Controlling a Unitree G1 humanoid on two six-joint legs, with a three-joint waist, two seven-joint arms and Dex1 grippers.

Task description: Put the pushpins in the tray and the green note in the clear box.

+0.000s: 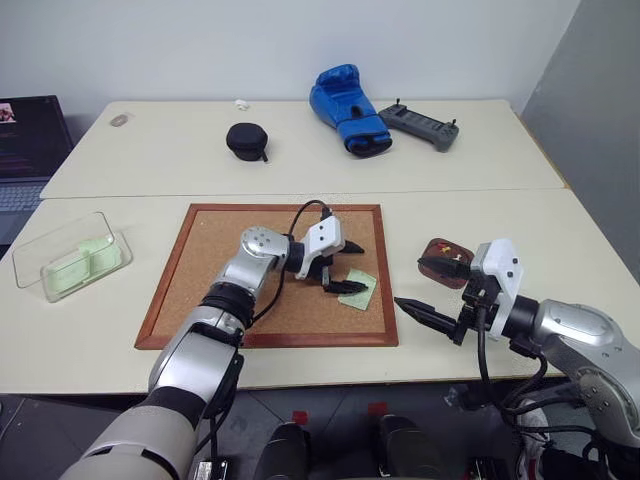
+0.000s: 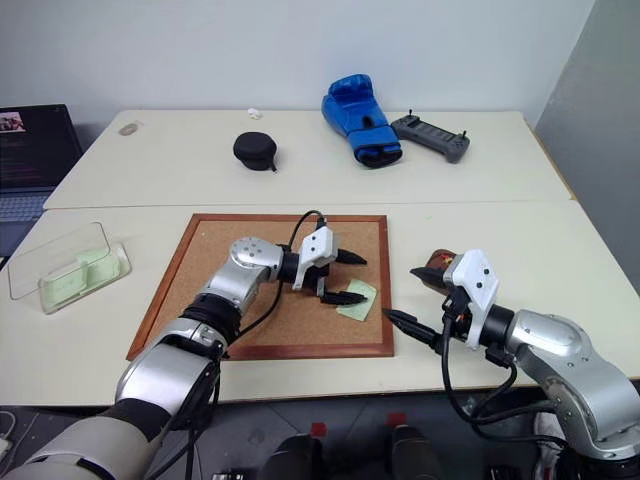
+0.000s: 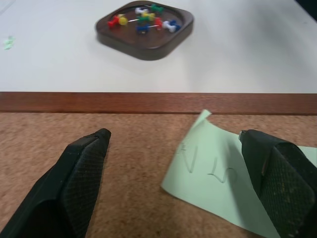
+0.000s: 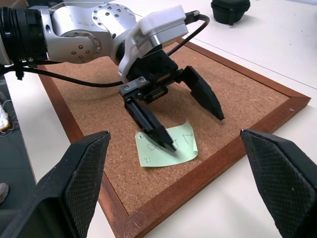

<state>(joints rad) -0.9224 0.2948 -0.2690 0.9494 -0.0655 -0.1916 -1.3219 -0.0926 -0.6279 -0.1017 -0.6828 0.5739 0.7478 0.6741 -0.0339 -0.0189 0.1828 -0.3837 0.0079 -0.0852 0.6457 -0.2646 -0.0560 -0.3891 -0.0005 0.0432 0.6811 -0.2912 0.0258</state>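
The green note [image 4: 167,145] lies on the cork board [image 1: 215,260], close to the board's near right corner and not far inside its wooden frame. One corner of the note curls up off the cork toward the frame. Beyond that frame is bare table, then the tray [image 3: 144,29] standing apart from the board on the robot's right, with pushpins [image 3: 143,21] of several colours lying in it. The clear box [image 1: 70,256] sits well apart on the far left of the table, with pale green paper already inside. The cork to the left of the note is bare.

The left gripper [image 4: 190,130] reaches across the board from the left, pointing right and tilted down, its two black fingers spread wide. One finger's tip sits over the note, the other hangs above bare cork on the far side of it. Whether the lower tip touches the paper cannot be told.

The right gripper [image 1: 432,316] hovers off the board's right edge, in front of the tray, fingers apart and holding nothing.

The tray is partly hidden behind the right gripper's white housing in the head views. At the back a boxing glove [image 1: 348,108], a controller [image 1: 420,126] and a black case [image 1: 246,140] lie well apart from the work.
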